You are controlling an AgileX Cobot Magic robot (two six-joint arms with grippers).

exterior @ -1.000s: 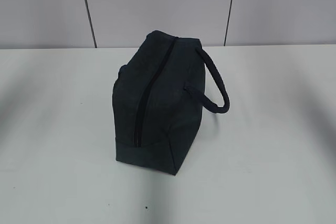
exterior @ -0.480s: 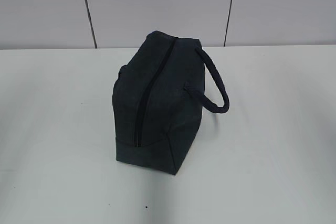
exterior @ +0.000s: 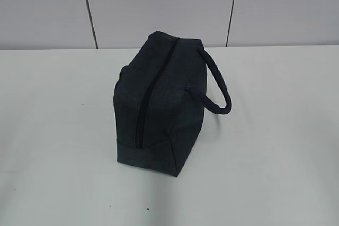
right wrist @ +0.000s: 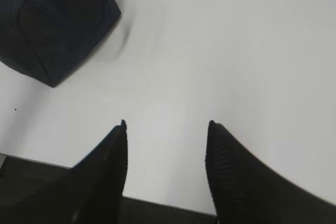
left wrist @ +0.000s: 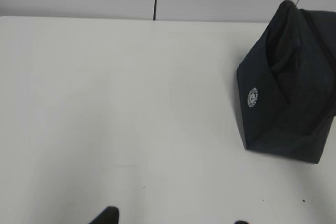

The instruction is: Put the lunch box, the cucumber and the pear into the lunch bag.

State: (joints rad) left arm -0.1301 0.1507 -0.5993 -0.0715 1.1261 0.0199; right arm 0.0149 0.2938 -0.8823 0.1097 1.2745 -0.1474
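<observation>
The dark navy lunch bag [exterior: 159, 109] stands on the white table [exterior: 275, 130] with its top zip shut and a padded loop handle [exterior: 220, 86] hanging to the right. It also shows at the right of the left wrist view [left wrist: 289, 82] and at the top left of the right wrist view [right wrist: 52, 19]. My left gripper [left wrist: 173, 219] is open and empty, only its fingertips showing at the bottom edge. My right gripper [right wrist: 167, 127] is open and empty over the table's near edge. The lunch box, cucumber and pear are out of view. Neither gripper shows in the exterior view.
A grey panelled wall [exterior: 159, 3] runs behind the table. The table's front edge [right wrist: 157, 203] lies just under my right gripper.
</observation>
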